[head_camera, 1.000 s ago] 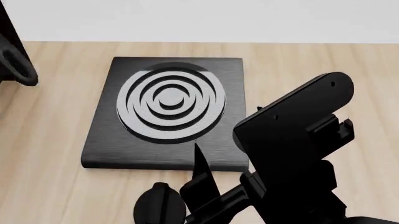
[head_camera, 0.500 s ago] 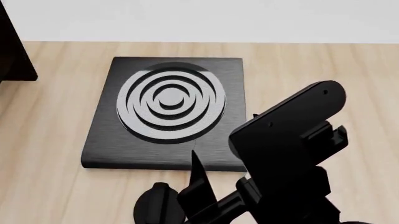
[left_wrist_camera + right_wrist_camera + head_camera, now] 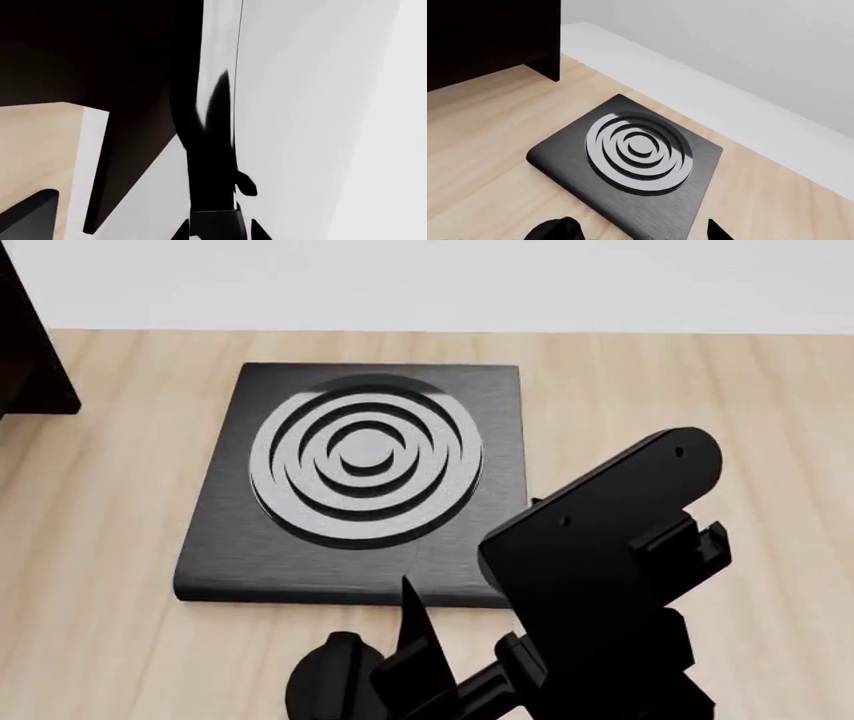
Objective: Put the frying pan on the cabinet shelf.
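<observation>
The frying pan (image 3: 210, 165) shows edge-on in the left wrist view as a glossy black strip with a pale sheen along it. Its short handle runs down between the jaws of my left gripper (image 3: 217, 234), which is shut on it. The pan hangs close beside the dark cabinet (image 3: 100, 50); I cannot tell which board is the shelf. In the head view the pan and left gripper are out of sight, and only a corner of the cabinet (image 3: 27, 350) shows. My right gripper (image 3: 634, 232) is open and empty over the near edge of the hob plate (image 3: 627, 165).
The square black hob plate (image 3: 360, 480) with concentric rings lies on the wooden floor or counter (image 3: 107, 540). My right arm (image 3: 601, 560) fills the lower right of the head view. A white wall (image 3: 427, 280) runs along the back. The cabinet (image 3: 487, 40) stands to the left.
The pan's handle, seen at the head view's left edge a second ago, has left that view. My right arm has drifted slightly lower and leftward in the picture.
</observation>
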Tool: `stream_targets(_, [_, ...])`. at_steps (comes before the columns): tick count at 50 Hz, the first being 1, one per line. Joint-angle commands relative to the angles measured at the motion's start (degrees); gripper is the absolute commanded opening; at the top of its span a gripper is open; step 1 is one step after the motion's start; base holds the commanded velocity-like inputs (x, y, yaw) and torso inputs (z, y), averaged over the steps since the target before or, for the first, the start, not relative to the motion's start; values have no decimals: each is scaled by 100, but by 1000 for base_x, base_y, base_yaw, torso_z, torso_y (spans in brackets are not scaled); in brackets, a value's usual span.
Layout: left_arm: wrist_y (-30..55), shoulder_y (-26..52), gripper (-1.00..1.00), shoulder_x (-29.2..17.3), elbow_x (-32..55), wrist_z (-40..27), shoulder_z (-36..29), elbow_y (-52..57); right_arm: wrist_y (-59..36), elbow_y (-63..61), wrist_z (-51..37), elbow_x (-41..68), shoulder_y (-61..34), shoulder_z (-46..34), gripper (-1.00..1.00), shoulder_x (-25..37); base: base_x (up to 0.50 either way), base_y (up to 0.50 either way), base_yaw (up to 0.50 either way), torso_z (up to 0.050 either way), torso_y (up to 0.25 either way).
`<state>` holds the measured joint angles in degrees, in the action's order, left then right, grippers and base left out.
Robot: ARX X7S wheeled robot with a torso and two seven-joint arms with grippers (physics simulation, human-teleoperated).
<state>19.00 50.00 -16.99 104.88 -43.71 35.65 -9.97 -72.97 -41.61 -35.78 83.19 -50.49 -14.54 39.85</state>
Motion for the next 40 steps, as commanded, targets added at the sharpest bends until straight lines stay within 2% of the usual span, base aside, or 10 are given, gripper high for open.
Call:
stream_targets(1, [-171, -577, -100, -97, -241, -43, 479, -109, 143, 108, 131, -142, 34, -7, 100, -29, 0, 4, 7, 0, 0])
stream_targets(5, [-168, -684, -100, -97, -271, 136, 507, -182, 169, 112, 164, -185, 43, -23, 100, -22, 0, 4, 8, 0, 0])
stream_targets(7, [-185, -816, -100, 15, -245, -34, 542, 167, 177, 109, 161, -176, 44, -24, 100, -16, 0, 5, 8, 0, 0])
stream_targets(9, [-131, -815, -100, -47, -233, 34, 521, 62, 176, 110, 132, -139, 31, -21, 100, -9, 0, 5, 8, 0, 0])
stream_targets(10, [-101, -876, 100, -4, -187, -69, 526, 296, 180, 106, 118, -125, 36, -15, 100, -1, 0, 5, 8, 0, 0])
stream_targets(18, [-30, -1045, 100, 51, -159, -402, 474, 801, 248, 92, 155, -175, 96, -16, 100, 28, 0, 5, 8, 0, 0])
stream_targets(27, [169, -1159, 100, -32, -16, -379, 412, 813, 313, 62, 150, -167, 156, 19, 100, 98, 0, 5, 7, 0, 0])
stream_targets(40, [274, -1483, 100, 238, 240, -1247, 296, 2044, 364, 22, 16, 6, 169, 81, 100, 181, 0, 1, 3, 0, -2])
